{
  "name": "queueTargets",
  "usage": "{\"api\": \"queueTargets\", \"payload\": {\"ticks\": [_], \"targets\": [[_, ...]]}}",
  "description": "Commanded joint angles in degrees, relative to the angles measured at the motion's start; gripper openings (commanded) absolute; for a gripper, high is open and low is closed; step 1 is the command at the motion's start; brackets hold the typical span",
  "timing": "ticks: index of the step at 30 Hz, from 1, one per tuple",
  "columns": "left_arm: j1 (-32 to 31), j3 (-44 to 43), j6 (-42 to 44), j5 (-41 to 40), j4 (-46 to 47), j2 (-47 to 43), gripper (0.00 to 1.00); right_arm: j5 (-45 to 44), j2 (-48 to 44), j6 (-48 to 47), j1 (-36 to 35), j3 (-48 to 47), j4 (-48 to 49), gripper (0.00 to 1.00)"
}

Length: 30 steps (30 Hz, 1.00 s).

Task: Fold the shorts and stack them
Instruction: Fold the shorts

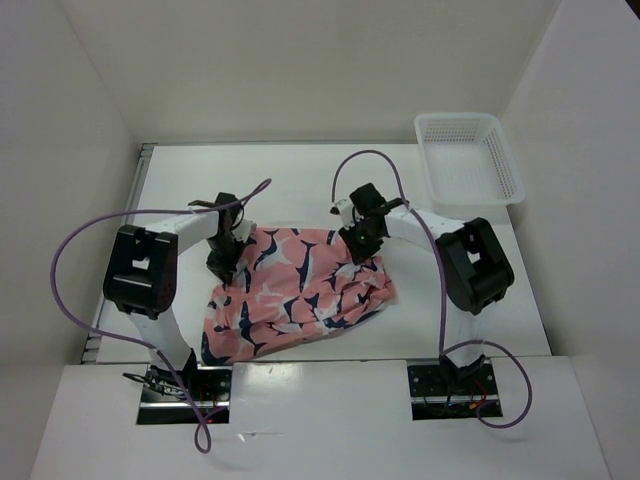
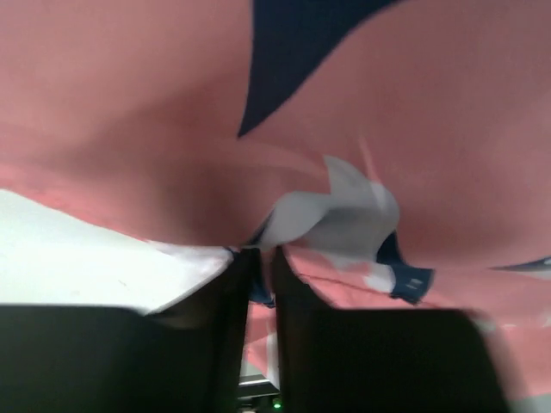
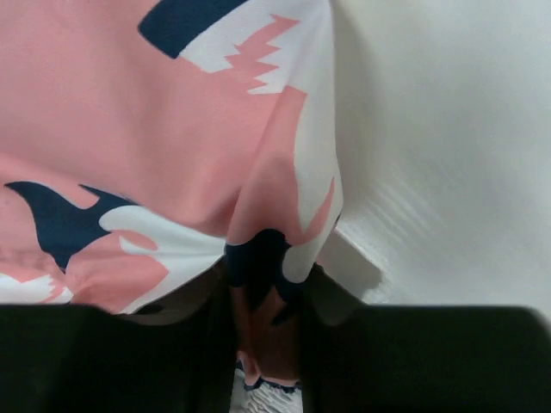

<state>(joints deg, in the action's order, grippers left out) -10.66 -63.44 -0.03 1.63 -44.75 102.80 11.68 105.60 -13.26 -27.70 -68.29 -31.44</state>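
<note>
2 arms: both reach in from the near edge, the left gripper (image 1: 222, 262) set down on the left edge of the shorts and the right gripper (image 1: 360, 248) at their far right corner.
Shorts: salmon-pink cloth with a navy and white print, lying rumpled on the middle of the white table (image 1: 300, 180), between the 2 arms; the near part is bunched into loose folds.
Left grip: on the left edge of the cloth; in the wrist view its 2 dark fingers (image 2: 207, 344) stand almost together, with a thin edge of pink fabric nipped between them.
Right grip: at the far right corner; in the wrist view its fingers (image 3: 172, 361) are closing on a fold, pink and navy cloth filling the narrow gap.
Cloth at the wrists: it spreads away from both sets of fingers, with bare table showing beside it.
Basket (image 1: 470, 160): white mesh, at the far right corner of the table, well apart from the shorts.
Cables (image 1: 75, 250): 1 purple loop hangs off each arm.
</note>
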Motion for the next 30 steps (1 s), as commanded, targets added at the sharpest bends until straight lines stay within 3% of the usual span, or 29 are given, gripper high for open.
{"api": "queueTargets", "payload": {"ticks": [1, 3, 5, 9, 11, 14, 16, 17, 18, 19, 21, 27, 30], "targets": [[-0.68, -0.03, 0.03, -0.56, 2.64, 2.57, 0.10, 0.19, 2.15, 2.62, 1.07, -3.24, 2.79, 0.22], [-0.68, 0.59, 0.03, -3.73, 5.01, 4.33, 0.01, 0.18, 3.02, 4.55, 1.77, -4.65, 3.49, 0.17], [-0.68, -0.36, 0.03, -5.75, 6.60, 5.91, 0.00, -0.87, 4.60, 5.87, 3.09, -6.85, 4.01, 0.13], [0.02, -9.05, 0.03, -14.96, 12.84, 9.77, 0.00, -3.05, 8.21, 12.10, 5.37, -12.47, 6.56, 0.09], [2.12, -18.88, 0.03, -15.60, 12.33, 13.90, 0.00, -4.73, 10.40, 12.11, 5.38, -17.12, 7.35, 0.09], [3.44, -33.30, 0.03, -14.82, 8.47, 19.79, 0.00, -7.46, 12.78, 10.80, 5.38, -23.54, 8.06, 0.22], [3.45, -37.27, 0.03, -14.20, 7.84, 20.59, 0.08, -7.99, 12.79, 9.57, 5.38, -27.06, 8.06, 0.51], [3.45, -38.24, 0.03, -13.67, 7.23, 20.59, 0.17, -7.99, 12.79, 8.87, 5.38, -27.77, 8.06, 0.61], [3.45, -38.86, 0.03, -13.15, 7.22, 19.38, 0.43, -7.99, 12.26, 8.34, 5.38, -28.56, 8.06, 0.67], [3.45, -38.86, 0.03, -11.92, 6.61, 17.01, 0.57, -7.12, 11.48, 7.64, 5.38, -28.56, 8.06, 0.77], [3.45, -37.30, 0.03, -11.30, 5.90, 13.84, 0.73, -6.32, 8.41, 7.11, 5.38, -28.56, 7.45, 0.82], [4.06, -29.47, 0.03, -8.67, 2.22, 2.41, 0.77, -5.01, 0.76, 7.10, 5.38, -25.14, 5.78, 0.84], [4.06, -22.97, 0.03, -5.41, 0.63, 0.47, 0.77, -3.08, -2.67, 7.63, 5.38, -22.51, 3.59, 0.75]]}}
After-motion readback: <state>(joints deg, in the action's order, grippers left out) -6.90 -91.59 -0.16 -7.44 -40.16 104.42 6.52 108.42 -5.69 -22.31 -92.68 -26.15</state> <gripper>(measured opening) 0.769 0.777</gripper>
